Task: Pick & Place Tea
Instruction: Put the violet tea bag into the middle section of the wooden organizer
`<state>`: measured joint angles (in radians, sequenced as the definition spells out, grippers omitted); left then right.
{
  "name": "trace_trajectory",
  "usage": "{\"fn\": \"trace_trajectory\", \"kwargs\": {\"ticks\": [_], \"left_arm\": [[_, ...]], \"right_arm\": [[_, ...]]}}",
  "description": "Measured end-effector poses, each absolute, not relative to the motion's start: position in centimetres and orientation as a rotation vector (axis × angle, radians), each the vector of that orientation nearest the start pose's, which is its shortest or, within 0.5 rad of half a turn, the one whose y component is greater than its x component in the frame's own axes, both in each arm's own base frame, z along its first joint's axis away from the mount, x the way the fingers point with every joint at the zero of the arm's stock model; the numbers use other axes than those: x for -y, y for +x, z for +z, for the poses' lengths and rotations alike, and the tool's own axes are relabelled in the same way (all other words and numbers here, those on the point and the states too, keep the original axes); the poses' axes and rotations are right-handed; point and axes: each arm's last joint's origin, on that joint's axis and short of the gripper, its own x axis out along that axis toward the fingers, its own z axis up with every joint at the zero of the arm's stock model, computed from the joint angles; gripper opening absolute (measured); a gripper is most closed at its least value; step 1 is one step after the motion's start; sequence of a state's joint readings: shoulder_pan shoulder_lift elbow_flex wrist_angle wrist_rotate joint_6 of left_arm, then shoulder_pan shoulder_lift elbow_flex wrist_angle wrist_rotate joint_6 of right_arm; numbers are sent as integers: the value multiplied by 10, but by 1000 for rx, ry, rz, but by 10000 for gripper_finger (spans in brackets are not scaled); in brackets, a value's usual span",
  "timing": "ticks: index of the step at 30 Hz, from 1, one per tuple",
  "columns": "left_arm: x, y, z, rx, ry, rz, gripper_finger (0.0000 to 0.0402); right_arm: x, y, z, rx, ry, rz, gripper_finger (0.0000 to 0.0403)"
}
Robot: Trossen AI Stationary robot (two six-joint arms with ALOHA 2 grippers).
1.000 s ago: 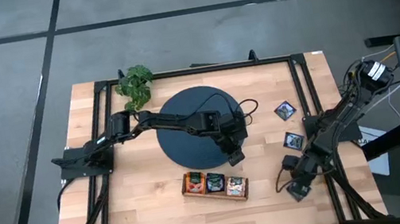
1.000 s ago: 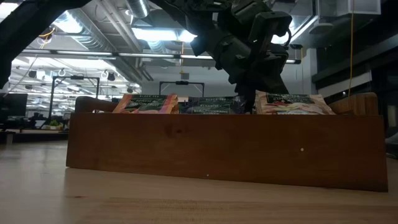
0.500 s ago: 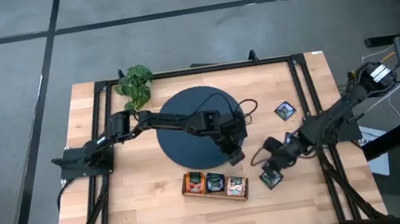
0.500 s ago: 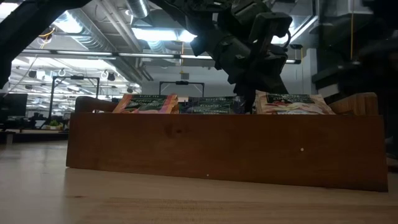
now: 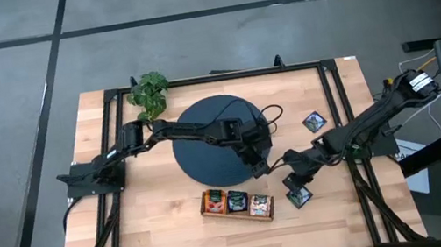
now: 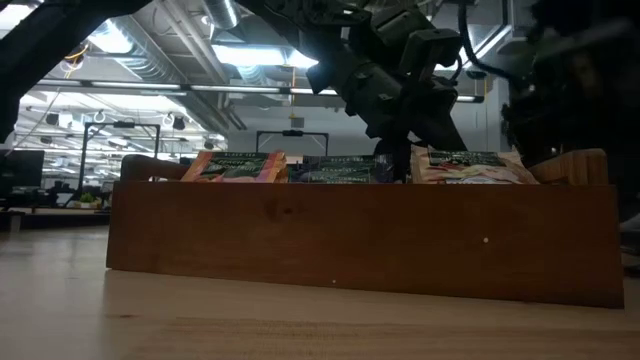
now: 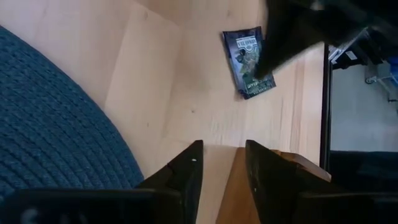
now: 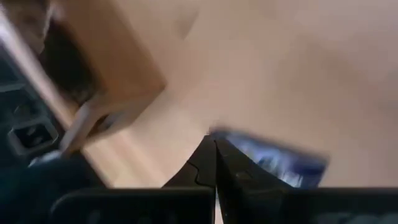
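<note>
- Dark, glossy foil with blue-green print makes up the tea sachet (image 5: 300, 197) the right hand (image 5: 295, 188) carries; it is a small flat square, hanging low over the table (image 5: 157, 227) just to the right of the wooden tray (image 5: 238, 214)
- In the right wrist view the same sachet (image 8: 273, 160) shows as a blurred blue-and-dark strip pinched at the tips of the clenched fingers (image 8: 205, 162), with the tray's corner (image 8: 106, 74) off to one side
- A second dark sachet (image 5: 314, 122) of the same print lies flat on the bare wood to the right of the round mat (image 5: 205, 135), well apart from both hands
- The tray holds three kinds side by side: orange sachets (image 5: 213, 202) in the left compartment, dark blue-green ones (image 5: 237, 200) in the middle, pale grey-brown ones (image 5: 259, 203) on the right
- From table height the packets stand upright above the tray wall (image 6: 360, 240), orange (image 6: 235, 166), dark (image 6: 335, 170) and pale (image 6: 470, 166)
- The left hand (image 5: 257, 167) hangs at the mat's lower right edge, just above the tray's right end; its fingers (image 7: 186, 171) are parted and empty, the pale packets close below them
- The left wrist view looks past those fingers to the carried sachet (image 7: 247, 62) beyond, under the right arm's dark shape (image 7: 292, 31)
- A leafy green plant (image 5: 149, 92) sits at the table's far left corner
</note>
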<state>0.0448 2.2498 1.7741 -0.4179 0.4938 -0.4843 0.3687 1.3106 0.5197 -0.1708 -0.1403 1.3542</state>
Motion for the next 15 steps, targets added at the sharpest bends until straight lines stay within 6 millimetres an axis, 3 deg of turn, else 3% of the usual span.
{"fn": "trace_trajectory", "kwargs": {"ticks": [7, 15], "left_arm": [[-8, 490, 177, -963, -685, -206, 110], [-8, 490, 177, -962, -685, -205, 108]], "right_arm": [[-97, 206, 170, -1294, 1095, -212, 0], [-104, 197, 156, -1378, 1089, -259, 0]]}}
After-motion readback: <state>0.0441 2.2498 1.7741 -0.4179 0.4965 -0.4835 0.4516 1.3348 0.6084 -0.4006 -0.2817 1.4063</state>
